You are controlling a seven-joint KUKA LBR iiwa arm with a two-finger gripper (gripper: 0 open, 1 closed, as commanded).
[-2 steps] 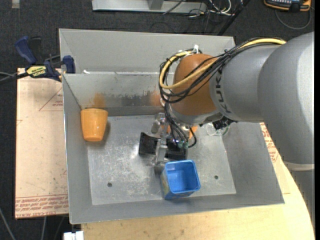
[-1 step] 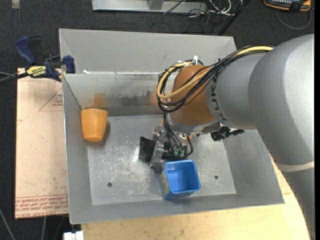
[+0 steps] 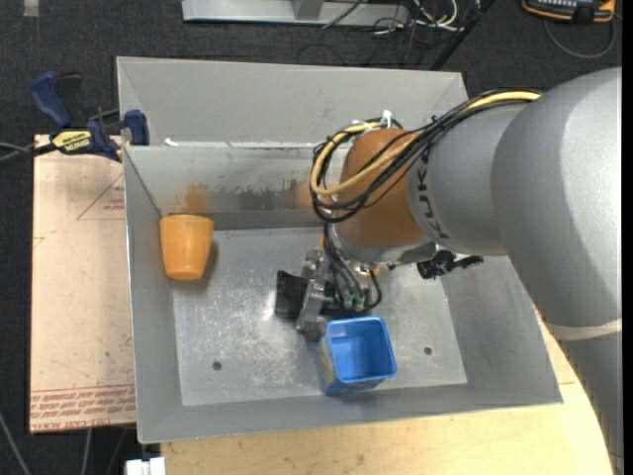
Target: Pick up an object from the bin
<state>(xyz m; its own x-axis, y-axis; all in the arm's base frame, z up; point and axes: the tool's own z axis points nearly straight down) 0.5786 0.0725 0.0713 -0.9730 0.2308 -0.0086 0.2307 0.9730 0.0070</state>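
My gripper (image 3: pixel 313 301) is down near the middle of the bin floor, under the orange wrist cover. A blue square cup (image 3: pixel 357 353) stands open side up right beside it, toward the bin's front edge, and looks to be touching the gripper's lower end. An orange cup (image 3: pixel 186 246) rests against the left wall, well away to the gripper's left. I see nothing held in the gripper.
The arm and its looped cables reach in from the right and cover the bin's back right part. Bare grey floor lies between the orange cup and the gripper and along the front left.
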